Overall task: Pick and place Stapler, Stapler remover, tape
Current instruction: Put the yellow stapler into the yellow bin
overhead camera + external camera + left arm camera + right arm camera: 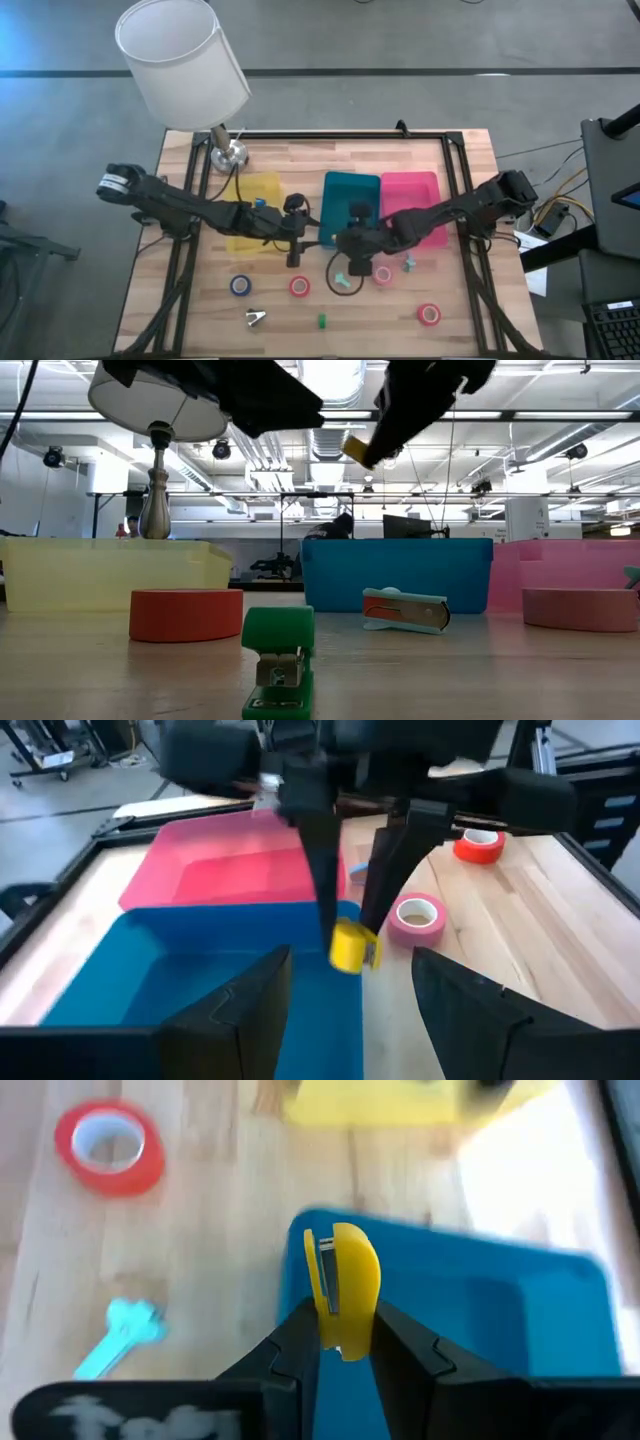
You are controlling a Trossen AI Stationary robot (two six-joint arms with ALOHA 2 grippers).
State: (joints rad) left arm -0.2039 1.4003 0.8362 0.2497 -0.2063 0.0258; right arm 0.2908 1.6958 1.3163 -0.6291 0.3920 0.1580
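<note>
Yellow item: a small yellow plastic stapler (342,1288) is pinched between the right gripper (340,1342) fingers, hanging in the air over the near edge of the teal plastic tray (351,195).
Right gripper: closed narrow on that yellow stapler, near the table's centre, just at 6 o'clock of the teal tray.
Left gripper (294,232): fingers spread wide and empty, at 9 o'clock of the right one, beside the teal tray.
Trays: yellow tray (252,192) at 9 o'clock of the teal one, pink tray (412,188) at 3 o'clock; from above a small blue item shows in the yellow one and the other two look empty, though the arms cover part of them.
Tape: blue roll (240,286), red roll (300,287), pink roll (383,273) and a second red roll (430,315) all lie on the wooden table (200,310), none in a tray.
Other loose items: green stapler (322,321), light teal staple remover (344,281), silver staple remover (256,318), another small teal piece (409,263).
Progress: early, I judge; one stapler is about to be handed to the left gripper, and everything else but the blue item in the yellow tray is left to sort.
</note>
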